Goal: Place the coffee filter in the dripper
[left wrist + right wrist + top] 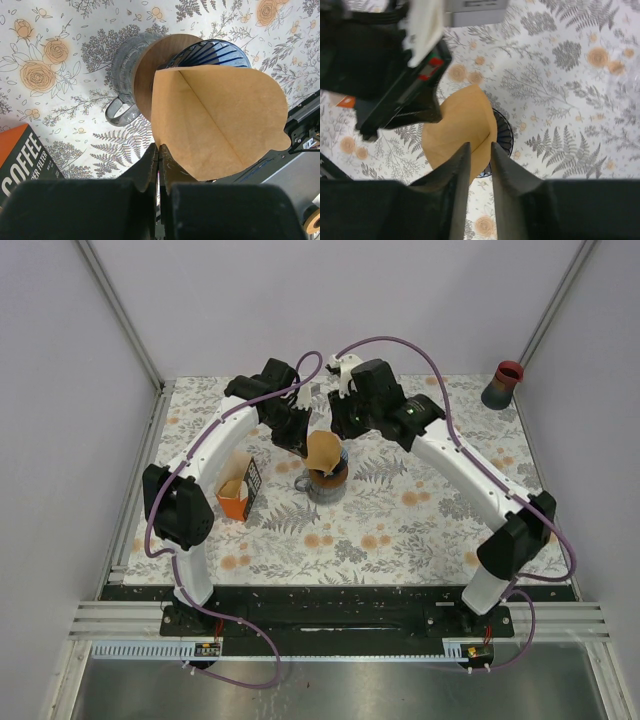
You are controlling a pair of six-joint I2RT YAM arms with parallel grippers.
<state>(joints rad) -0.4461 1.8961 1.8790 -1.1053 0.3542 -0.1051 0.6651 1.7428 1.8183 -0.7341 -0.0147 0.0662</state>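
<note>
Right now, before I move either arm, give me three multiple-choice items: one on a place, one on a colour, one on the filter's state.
1. From the top camera, the orange box sits:
A) left of the dripper
B) far right corner
C) near right corner

2. The dripper's ribbed inside is:
A) red
B) blue
C) white

3. The filter is:
A) lying on the table
B) seated open in the dripper
C) folded flat, pinched by the left gripper

Answers:
1 A, the top view shows it left of the dripper.
2 B, blue ribs show in the left wrist view.
3 C, the gripper's fingers close on its lower edge.
</note>
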